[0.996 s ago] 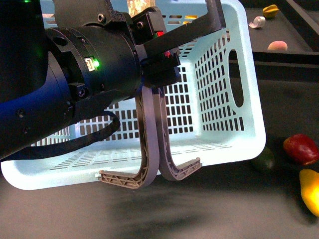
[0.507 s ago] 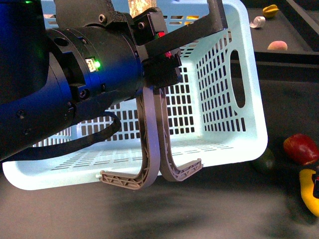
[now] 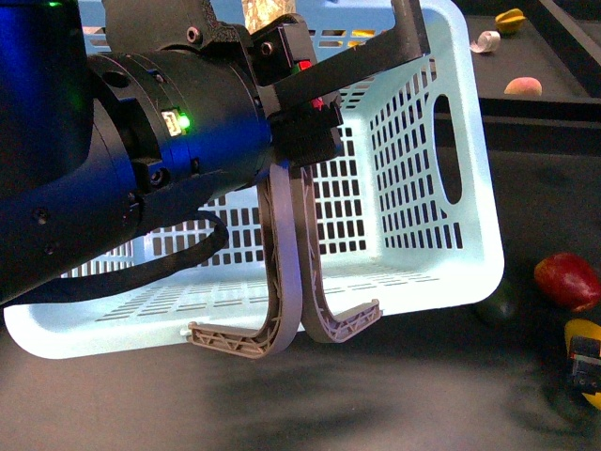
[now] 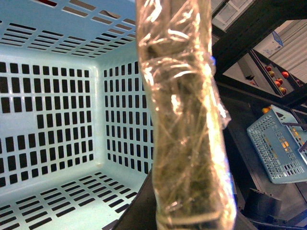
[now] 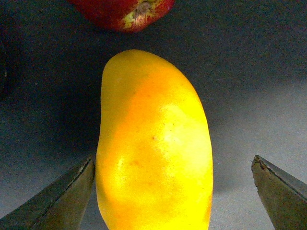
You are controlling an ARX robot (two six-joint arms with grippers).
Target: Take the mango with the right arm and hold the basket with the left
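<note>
Right end effector spread wide astride the mango near the counter's right edge, bare counter beside one finger. Left end effector's grip at basket unseen.

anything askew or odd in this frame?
The basket looks tipped toward the robot: the front view sees straight onto its slotted floor, swing handles held up at the left hand. The mango lies off-centre in the open right hand, nearly touching one finger, well clear of the other. No spill or damage visible.
</note>
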